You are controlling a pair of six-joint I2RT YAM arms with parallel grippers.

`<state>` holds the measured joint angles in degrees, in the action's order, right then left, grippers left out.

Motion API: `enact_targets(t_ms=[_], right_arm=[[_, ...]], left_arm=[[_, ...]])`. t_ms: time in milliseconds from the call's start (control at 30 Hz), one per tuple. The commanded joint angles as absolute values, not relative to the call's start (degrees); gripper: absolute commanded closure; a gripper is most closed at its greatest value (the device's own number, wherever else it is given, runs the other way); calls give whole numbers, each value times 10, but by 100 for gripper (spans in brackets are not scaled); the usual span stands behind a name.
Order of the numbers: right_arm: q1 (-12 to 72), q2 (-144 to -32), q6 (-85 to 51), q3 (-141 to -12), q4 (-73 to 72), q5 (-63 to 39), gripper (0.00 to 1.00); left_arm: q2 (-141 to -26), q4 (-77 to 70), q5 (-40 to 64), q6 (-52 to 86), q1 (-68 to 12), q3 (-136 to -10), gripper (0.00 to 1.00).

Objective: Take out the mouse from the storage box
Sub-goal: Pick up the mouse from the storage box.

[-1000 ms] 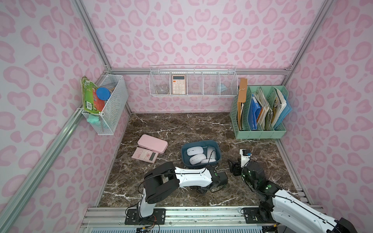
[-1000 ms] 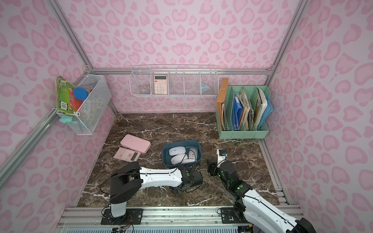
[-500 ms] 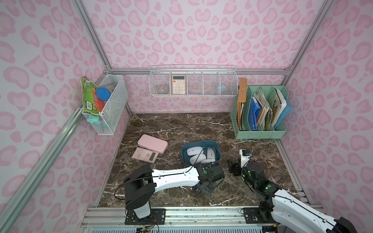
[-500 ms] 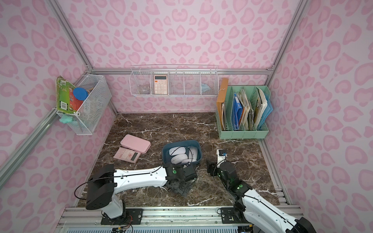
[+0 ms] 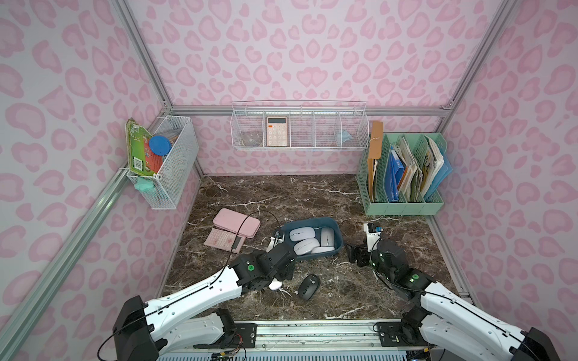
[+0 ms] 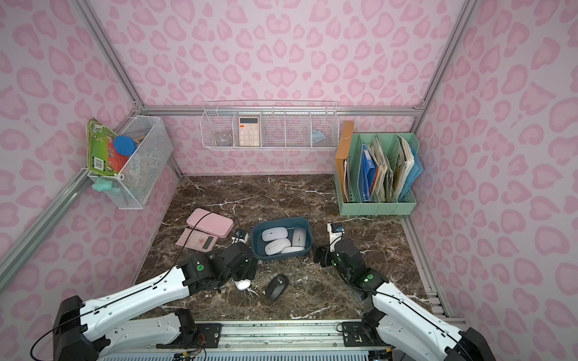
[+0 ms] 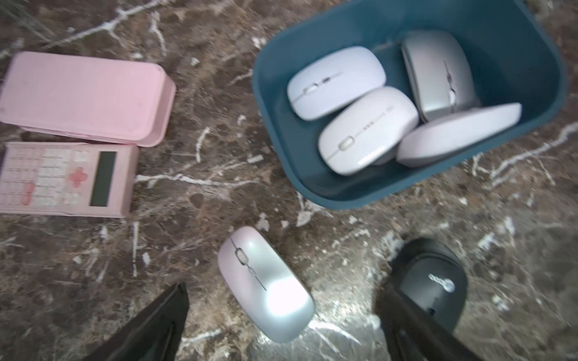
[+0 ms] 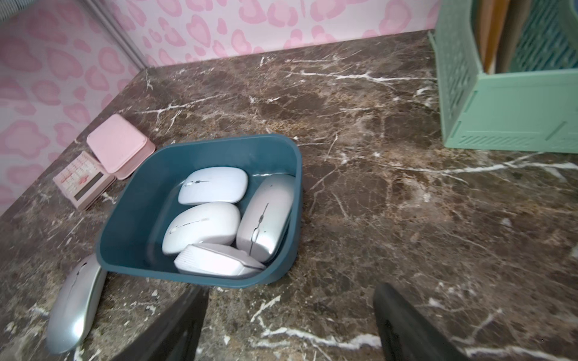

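Currently, one slim silver mouse (image 7: pixel 266 284) lies free between the left gripper's (image 7: pixel 283 297) wide-open fingers (image 7: pixel 162 322); four pale mice (image 7: pixel 366 131) fill the dark blue plastic storage box (image 7: pixel 312 193) ahead; the right gripper (image 8: pixel 291 292) is parted, empty.

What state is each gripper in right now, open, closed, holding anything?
Left gripper: open, holding nothing.
Right gripper: open, holding nothing.
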<state>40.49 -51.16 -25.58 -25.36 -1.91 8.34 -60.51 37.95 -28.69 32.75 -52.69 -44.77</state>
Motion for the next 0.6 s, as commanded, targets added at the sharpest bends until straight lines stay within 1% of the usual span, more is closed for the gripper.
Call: enact_targets(t_ms=[0,133,300,567], right_arm=[[446,-573,-232,-315,33,88,13],[504,-693,-185,-412,83,112,11],[544,-839,-113,-537,157,119,11],[555,-1015,-38,-676,208,190,11]], left_arm=[[-575,314,-367,307,-508,-418,1],[-534,256,-378,268,-478,-371,1],[-486,235,-368,283,-456,-325,1],[-412,244,-373,299,-448,-303,1]])
